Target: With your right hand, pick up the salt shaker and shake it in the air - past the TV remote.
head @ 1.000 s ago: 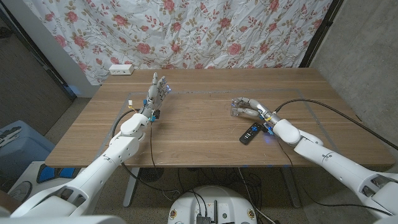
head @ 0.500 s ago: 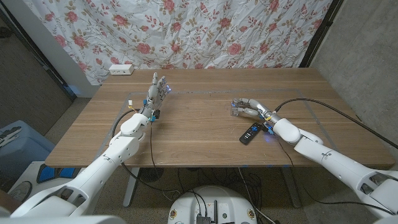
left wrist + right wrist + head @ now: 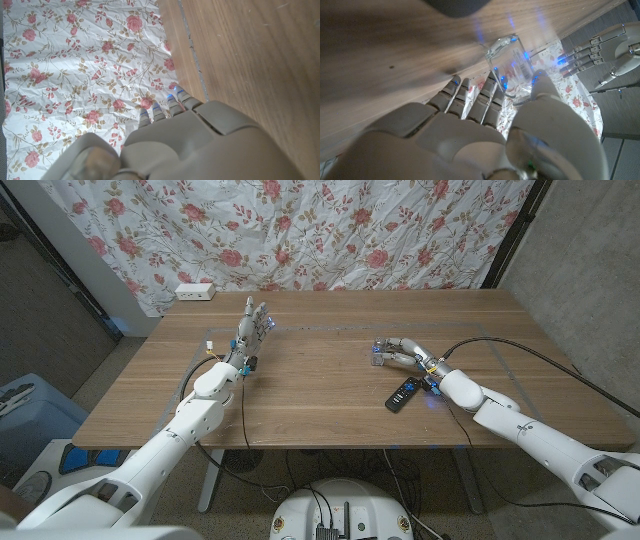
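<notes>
The wooden table point(image 3: 320, 385) stands before a rose-printed curtain point(image 3: 300, 230), a white power strip point(image 3: 195, 292) at its far left corner; the right arm point(image 3: 520, 425) reaches in low over the table, the left arm point(image 3: 190, 420) stretches forward with its left hand point(image 3: 252, 330) upright, fingers apart and holding nothing; the right hand point(image 3: 405, 352) closes its fingers point(image 3: 492, 95) and thumb around the clear salt shaker point(image 3: 512, 62), just beyond the black TV remote point(image 3: 402, 394) lying flat beside the wrist.
</notes>
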You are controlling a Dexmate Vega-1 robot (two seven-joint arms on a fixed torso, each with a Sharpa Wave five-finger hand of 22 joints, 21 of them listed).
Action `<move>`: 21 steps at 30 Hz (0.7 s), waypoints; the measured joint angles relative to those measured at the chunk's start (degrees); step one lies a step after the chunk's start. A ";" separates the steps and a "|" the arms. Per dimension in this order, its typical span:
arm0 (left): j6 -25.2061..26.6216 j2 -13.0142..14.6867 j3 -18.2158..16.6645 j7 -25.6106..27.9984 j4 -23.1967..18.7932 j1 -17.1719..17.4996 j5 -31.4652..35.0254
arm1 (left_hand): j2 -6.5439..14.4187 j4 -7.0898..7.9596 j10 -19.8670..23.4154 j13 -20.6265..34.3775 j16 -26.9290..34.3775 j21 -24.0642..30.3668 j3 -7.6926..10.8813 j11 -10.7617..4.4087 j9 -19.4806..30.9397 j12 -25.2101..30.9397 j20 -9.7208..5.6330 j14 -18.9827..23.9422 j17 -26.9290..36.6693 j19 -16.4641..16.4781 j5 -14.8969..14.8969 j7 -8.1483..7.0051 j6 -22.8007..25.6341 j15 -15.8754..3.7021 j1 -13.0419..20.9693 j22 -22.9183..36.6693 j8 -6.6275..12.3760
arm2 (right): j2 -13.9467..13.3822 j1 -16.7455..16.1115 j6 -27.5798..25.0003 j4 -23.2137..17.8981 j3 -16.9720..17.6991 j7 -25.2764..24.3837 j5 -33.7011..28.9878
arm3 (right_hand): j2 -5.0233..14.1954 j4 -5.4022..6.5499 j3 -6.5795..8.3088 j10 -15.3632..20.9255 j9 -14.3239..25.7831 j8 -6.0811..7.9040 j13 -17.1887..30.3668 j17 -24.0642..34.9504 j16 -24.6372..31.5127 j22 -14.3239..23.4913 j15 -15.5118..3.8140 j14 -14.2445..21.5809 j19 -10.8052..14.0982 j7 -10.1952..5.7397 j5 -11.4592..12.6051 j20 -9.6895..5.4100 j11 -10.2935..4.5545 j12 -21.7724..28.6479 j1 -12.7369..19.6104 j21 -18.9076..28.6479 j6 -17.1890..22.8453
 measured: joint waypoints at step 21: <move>0.00 0.01 0.00 0.00 -0.02 0.02 0.00 | 0.00 0.24 0.00 0.00 0.00 0.00 -0.24 0.00 0.00 0.00 0.00 0.00 0.00 0.00 0.00 0.00 0.00 0.00 0.00 0.00 0.00 | -0.48 -1.30 -0.64 -2.16 1.10 -1.49 0.63 | 1.12 0.21 -1.34 5.14 -0.04 1.08 0.69 1.19 1.96 0.00 -0.37 3.01 0.90 0.03 -0.84 -0.11 -0.02 0.33 2.63 0.00 3.90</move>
